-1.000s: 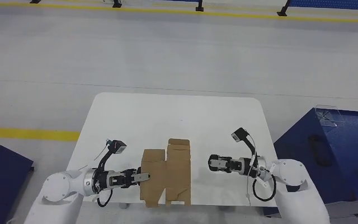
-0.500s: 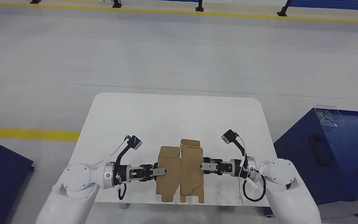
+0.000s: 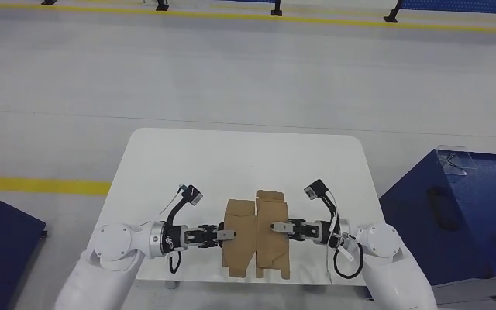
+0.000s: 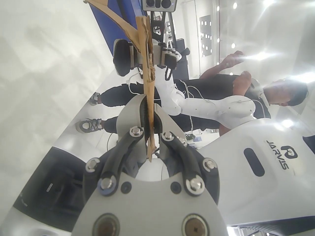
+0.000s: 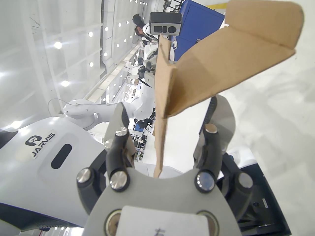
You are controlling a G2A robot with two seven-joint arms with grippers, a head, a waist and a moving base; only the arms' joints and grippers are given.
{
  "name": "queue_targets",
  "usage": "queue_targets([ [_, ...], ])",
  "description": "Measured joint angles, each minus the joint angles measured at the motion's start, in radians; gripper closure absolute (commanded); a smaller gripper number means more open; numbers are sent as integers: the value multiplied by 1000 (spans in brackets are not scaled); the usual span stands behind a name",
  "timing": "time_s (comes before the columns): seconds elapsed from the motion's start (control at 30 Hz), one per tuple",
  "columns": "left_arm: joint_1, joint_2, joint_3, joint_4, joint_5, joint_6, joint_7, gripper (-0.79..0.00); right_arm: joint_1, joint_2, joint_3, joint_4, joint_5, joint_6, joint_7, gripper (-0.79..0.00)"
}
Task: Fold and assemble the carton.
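Note:
A flattened brown carton [image 3: 256,239] is held in the air above the front part of the white table [image 3: 248,155], with small flaps at its far end. My left gripper [image 3: 223,234] is shut on its left edge; in the left wrist view the cardboard [image 4: 147,74] runs edge-on between the closed fingers [image 4: 161,121]. My right gripper [image 3: 274,228] is at the carton's right side. In the right wrist view its fingers [image 5: 120,121] stand open on either side of a thin panel [image 5: 161,114], and a folded flap [image 5: 233,50] sticks out beyond them.
A blue cabinet [image 3: 446,205] stands off the table's right side and another blue block [image 3: 15,232] off the left. The far half of the table is bare. The carton is held up above the table, close to its front edge as seen from above.
My left gripper has carried the carton to the right, toward the table's middle. My right gripper has moved left and now straddles the carton's right edge.

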Motion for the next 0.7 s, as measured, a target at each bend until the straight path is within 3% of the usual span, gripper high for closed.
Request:
queue_targets([
  [0.03, 1, 1, -1, 0, -4, -1, 2, -785, 1, 0, -5, -1, -2, 2, -4, 0],
  [0.23, 13, 9, -32, -5, -47, -4, 6, -785, 18, 2, -27, 5, -15, 17, -15, 0],
  [0.57, 55, 52, -260, 60, -101, 6, -29, -785, 21, 3, -24, 9, -14, 21, -18, 0],
  [0.7, 52, 64, -306, 98, -85, 12, -36, -785, 21, 3, -24, 9, -14, 21, -17, 0],
])
